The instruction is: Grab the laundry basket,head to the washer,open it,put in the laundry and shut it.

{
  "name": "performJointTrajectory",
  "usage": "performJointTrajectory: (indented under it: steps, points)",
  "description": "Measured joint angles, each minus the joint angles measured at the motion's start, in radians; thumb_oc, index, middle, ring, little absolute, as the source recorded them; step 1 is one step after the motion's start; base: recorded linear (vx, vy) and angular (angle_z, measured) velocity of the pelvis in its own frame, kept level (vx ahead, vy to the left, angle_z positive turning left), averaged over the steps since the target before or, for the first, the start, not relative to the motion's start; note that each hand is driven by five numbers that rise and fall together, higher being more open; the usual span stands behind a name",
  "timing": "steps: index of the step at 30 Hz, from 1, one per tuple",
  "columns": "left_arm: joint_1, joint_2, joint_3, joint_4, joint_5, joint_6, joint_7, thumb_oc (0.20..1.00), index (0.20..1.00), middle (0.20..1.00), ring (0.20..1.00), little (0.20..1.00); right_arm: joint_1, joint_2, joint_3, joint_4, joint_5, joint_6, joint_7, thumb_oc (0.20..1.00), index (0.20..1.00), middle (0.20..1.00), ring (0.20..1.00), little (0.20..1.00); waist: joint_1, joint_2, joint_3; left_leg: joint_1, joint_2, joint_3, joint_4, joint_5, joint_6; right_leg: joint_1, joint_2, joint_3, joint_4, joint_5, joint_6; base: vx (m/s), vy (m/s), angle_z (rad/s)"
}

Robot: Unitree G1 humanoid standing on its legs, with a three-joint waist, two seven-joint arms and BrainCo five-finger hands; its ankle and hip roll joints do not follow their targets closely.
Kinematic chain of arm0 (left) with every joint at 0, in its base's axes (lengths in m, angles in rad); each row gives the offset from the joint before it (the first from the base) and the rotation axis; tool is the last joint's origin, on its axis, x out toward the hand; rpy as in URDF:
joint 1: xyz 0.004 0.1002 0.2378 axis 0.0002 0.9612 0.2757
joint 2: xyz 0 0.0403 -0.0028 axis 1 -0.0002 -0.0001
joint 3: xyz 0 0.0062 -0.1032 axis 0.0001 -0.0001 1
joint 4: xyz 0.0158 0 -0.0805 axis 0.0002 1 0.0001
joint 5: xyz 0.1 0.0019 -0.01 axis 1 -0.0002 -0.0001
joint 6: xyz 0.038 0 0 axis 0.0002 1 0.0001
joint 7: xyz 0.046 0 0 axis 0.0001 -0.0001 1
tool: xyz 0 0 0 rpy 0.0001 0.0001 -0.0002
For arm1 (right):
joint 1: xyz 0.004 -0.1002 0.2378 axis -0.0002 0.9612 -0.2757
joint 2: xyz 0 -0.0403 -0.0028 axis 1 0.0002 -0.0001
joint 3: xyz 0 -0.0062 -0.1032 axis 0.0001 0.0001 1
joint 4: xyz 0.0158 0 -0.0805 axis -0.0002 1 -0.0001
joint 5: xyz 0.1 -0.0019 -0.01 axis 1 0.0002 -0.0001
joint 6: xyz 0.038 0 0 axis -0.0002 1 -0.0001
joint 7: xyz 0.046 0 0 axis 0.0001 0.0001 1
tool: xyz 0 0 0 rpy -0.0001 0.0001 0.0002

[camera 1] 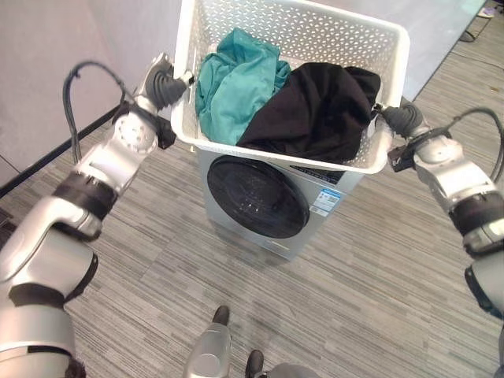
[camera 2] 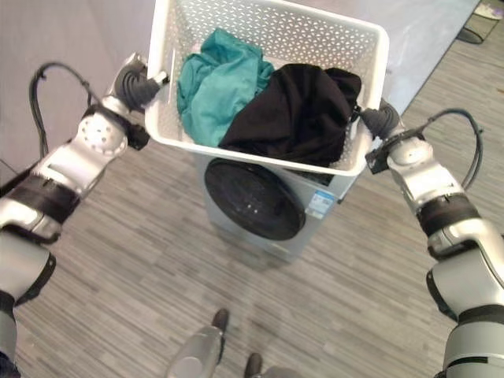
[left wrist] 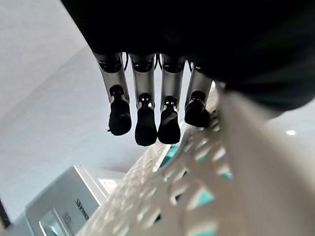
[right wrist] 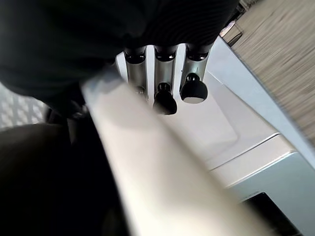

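A white perforated laundry basket [camera 1: 315,35] hangs in the air just above the washer [camera 1: 319,228], carried between my two hands. In it lie a teal garment [camera 1: 236,83] on the left and a black garment [camera 1: 315,110] on the right. My left hand [camera 1: 165,83] rests against the basket's left rim; its fingers [left wrist: 145,118] reach out straight beside the perforated wall [left wrist: 197,187]. My right hand [camera 1: 402,118] is at the right rim, and its fingers [right wrist: 165,98] lie straight under the rim [right wrist: 147,162]. The washer's round dark door [camera 1: 260,197] is closed and faces me.
The washer stands on grey striped floor [camera 1: 378,299], close in front of me. A pale wall [camera 1: 47,71] with a dark skirting runs along the left. Open floor lies to the right of the washer and in front of it.
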Motion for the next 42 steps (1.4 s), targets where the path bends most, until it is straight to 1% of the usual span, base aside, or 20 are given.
performJointTrajectory:
  steps: [3,4,5,6,7,8,10,13,15,17,18,20,22,25,29,31,32,33,35,42]
  points:
    - [-0.042,0.014,-0.008,0.025,-0.003,-0.001,-0.025,0.2,0.2,0.2,0.2,0.2,-0.016,0.039,-0.019,0.05,0.0,-0.015,0.022,0.2,0.2,0.2,0.2,0.2,0.032,-0.002,-0.016,0.002,0.005,-0.009,0.0,-0.01,0.025,0.045,-0.001,0.031,0.005,-0.032,0.039,0.41,0.181,-0.41]
    - [-0.049,0.017,-0.021,0.027,-0.001,-0.006,-0.039,0.2,0.2,0.2,0.2,0.2,-0.016,0.04,-0.023,0.082,0.001,-0.023,0.029,0.2,0.2,0.2,0.2,0.2,0.031,0.004,-0.045,0.023,0.006,-0.019,-0.012,-0.005,0.037,0.058,-0.002,0.031,0.032,-0.08,0.057,0.37,0.21,-0.06]
    - [-0.052,0.015,-0.04,0.016,-0.001,-0.006,-0.044,0.2,0.2,0.2,0.2,0.2,-0.015,0.046,-0.034,0.103,-0.003,-0.031,0.032,0.2,0.2,0.2,0.2,0.2,0.031,-0.014,-0.057,0.044,-0.01,0.006,-0.003,0.043,0.108,0.06,-0.023,0.038,0.089,-0.12,0.094,0.32,0.197,-0.04]
    - [-0.049,0.015,-0.043,0.02,-0.001,-0.005,-0.044,0.2,0.2,0.2,0.2,0.2,-0.015,0.054,-0.035,0.111,-0.004,-0.03,0.04,0.2,0.2,0.2,0.2,0.2,0.029,-0.036,-0.065,0.049,-0.024,0.021,0.004,0.027,0.102,0.052,-0.044,0.047,0.118,-0.133,0.112,0.28,0.189,-0.22]
    - [-0.048,0.019,-0.045,0.022,-0.001,0.001,-0.044,0.2,0.2,0.2,0.2,0.2,-0.018,0.057,-0.043,0.109,-0.008,-0.028,0.049,0.2,0.2,0.2,0.2,0.2,0.03,-0.05,-0.071,0.069,-0.037,0.047,0.009,0.022,0.135,0.026,-0.069,0.065,0.205,-0.143,0.162,0.25,0.174,-0.24]
    - [-0.056,0.017,-0.045,0.022,0.0,0.01,-0.044,0.2,0.2,0.2,0.2,0.2,-0.019,0.06,-0.061,0.111,-0.026,-0.028,0.053,0.2,0.2,0.2,0.2,0.2,0.023,-0.047,-0.07,0.101,-0.047,0.051,0.003,0.0,0.163,-0.032,-0.084,0.075,0.377,-0.112,0.25,0.24,0.188,-0.26]
    - [-0.052,0.016,-0.045,0.027,0.001,0.011,-0.048,0.2,0.2,0.2,0.2,0.2,-0.007,0.073,-0.102,0.12,-0.046,-0.029,0.07,0.2,0.2,0.2,0.2,0.2,0.016,-0.034,-0.058,0.171,-0.053,0.057,-0.007,-0.035,0.19,-0.097,-0.116,0.07,0.573,-0.085,0.302,0.24,0.153,-0.24]
    - [-0.059,0.012,-0.057,0.063,0.004,0.01,-0.071,0.2,0.2,0.2,0.2,0.2,-0.004,0.124,-0.115,0.169,-0.069,-0.033,0.08,0.2,0.2,0.2,0.2,0.2,-0.003,-0.004,-0.044,0.285,-0.049,0.079,-0.055,-0.057,0.196,-0.132,-0.198,-0.065,0.542,-0.097,0.277,0.26,0.027,-0.26]
    - [-0.085,-0.034,-0.081,0.11,0.024,0.001,-0.078,0.2,0.2,0.2,0.2,0.2,0.004,0.133,-0.115,0.231,-0.073,-0.035,0.089,0.2,0.2,0.2,0.2,0.2,-0.064,0.008,-0.042,0.324,-0.056,0.012,-0.084,-0.064,0.191,-0.16,-0.177,-0.061,0.362,-0.093,0.252,0.19,-0.032,0.64]
    - [-0.087,-0.055,-0.082,0.116,0.043,-0.007,-0.083,0.2,0.2,0.2,0.2,0.2,-0.005,0.126,-0.118,0.268,-0.075,-0.034,0.089,0.2,0.2,0.2,0.2,0.2,-0.089,0.009,-0.045,0.327,-0.072,-0.011,-0.093,-0.067,0.189,-0.206,-0.165,-0.025,0.253,-0.068,0.255,0.19,-0.014,0.55]
    - [-0.086,-0.076,-0.084,0.132,0.05,-0.007,-0.086,0.2,0.2,0.2,0.2,0.2,-0.002,0.122,-0.12,0.276,-0.088,-0.033,0.091,0.2,0.2,0.2,0.2,0.2,-0.108,0.01,-0.045,0.335,-0.099,-0.036,-0.099,-0.071,0.187,-0.27,-0.154,0.039,0.152,0.006,0.252,0.12,0.021,0.46]
    - [-0.086,-0.139,-0.083,0.172,0.053,-0.004,-0.087,0.2,0.2,0.2,0.2,0.2,0.007,0.077,-0.124,0.272,-0.108,-0.037,0.117,0.2,0.2,0.2,0.2,0.2,-0.162,0.013,-0.048,0.347,-0.14,-0.118,-0.1,-0.072,0.186,-0.286,-0.132,0.15,0.106,0.069,0.242,0.11,-0.025,1.2]
    - [-0.079,-0.169,-0.084,0.172,0.058,-0.002,-0.087,0.2,0.2,0.2,0.2,0.2,0.01,0.042,-0.127,0.276,-0.135,-0.035,0.136,0.2,0.2,0.2,0.2,0.2,-0.163,0.012,-0.048,0.364,-0.154,-0.116,-0.105,-0.073,0.185,-0.283,-0.127,0.126,0.099,0.096,0.217,0.06,-0.058,0.91]
    - [-0.077,-0.193,-0.083,0.169,0.093,-0.003,-0.086,0.2,0.2,0.2,0.2,0.2,0.019,-0.008,-0.127,0.252,-0.161,-0.038,0.157,0.2,0.2,0.2,0.2,0.2,-0.163,-0.004,-0.06,0.393,-0.176,-0.119,-0.13,-0.081,0.172,-0.232,-0.117,0.076,0.002,0.262,0.169,0.06,-0.084,0.53]
    - [-0.076,-0.195,-0.076,0.179,0.119,0.003,-0.085,0.2,0.2,0.2,0.2,0.2,0.006,-0.022,-0.102,0.232,-0.192,-0.039,0.173,0.2,0.2,0.2,0.2,0.2,-0.133,-0.014,-0.069,0.408,-0.169,-0.119,-0.119,-0.101,0.141,-0.14,-0.098,0.061,-0.15,0.316,0.117,0.02,-0.039,-0.08]
    - [-0.064,-0.195,-0.074,0.179,0.122,0.006,-0.085,0.2,0.2,0.2,0.2,0.2,0.004,-0.023,-0.085,0.232,-0.199,-0.039,0.175,0.2,0.2,0.2,0.2,0.2,-0.13,-0.02,-0.068,0.368,-0.179,-0.116,-0.014,-0.135,0.092,-0.108,-0.103,0.063,-0.182,0.335,0.093,0.01,-0.018,0.01]
    - [-0.059,-0.194,-0.074,0.178,0.131,0.005,-0.085,0.2,0.2,0.2,0.2,0.2,0.007,-0.024,-0.085,0.236,-0.201,-0.038,0.175,0.2,0.2,0.2,0.2,0.2,-0.13,-0.042,-0.068,0.296,-0.199,-0.118,0.093,-0.181,0.12,-0.1,-0.125,0.084,-0.192,0.337,0.09,0.03,-0.029,0.14]
    - [-0.063,-0.19,-0.074,0.162,0.132,0.002,-0.085,0.2,0.2,0.2,0.2,0.2,0.007,-0.029,-0.087,0.242,-0.201,-0.039,0.177,0.2,0.2,0.2,0.2,0.2,-0.14,-0.046,-0.069,0.276,-0.116,-0.127,0.004,-0.19,0.146,-0.102,-0.11,0.087,-0.193,0.326,0.096,0.04,-0.036,0.21]
    - [-0.057,-0.179,-0.073,0.139,0.132,-0.008,-0.078,0.2,0.2,0.2,0.2,0.2,0.007,-0.032,-0.085,0.244,-0.202,-0.041,0.182,0.2,0.2,0.2,0.2,0.2,-0.14,-0.056,-0.072,0.294,-0.046,-0.094,-0.104,-0.113,0.108,-0.101,-0.092,0.084,-0.193,0.305,0.116,0.03,-0.01,0.01]
    - [-0.059,-0.179,-0.081,0.095,0.185,-0.031,-0.089,0.2,0.2,0.2,0.2,0.2,0.054,-0.106,-0.096,0.238,-0.239,-0.083,0.244,0.2,0.2,0.2,0.2,0.2,-0.173,-0.054,-0.072,0.313,-0.057,-0.114,-0.132,-0.105,0.118,-0.094,-0.107,0.062,-0.193,0.299,0.128,0.02,-0.002,0.06]
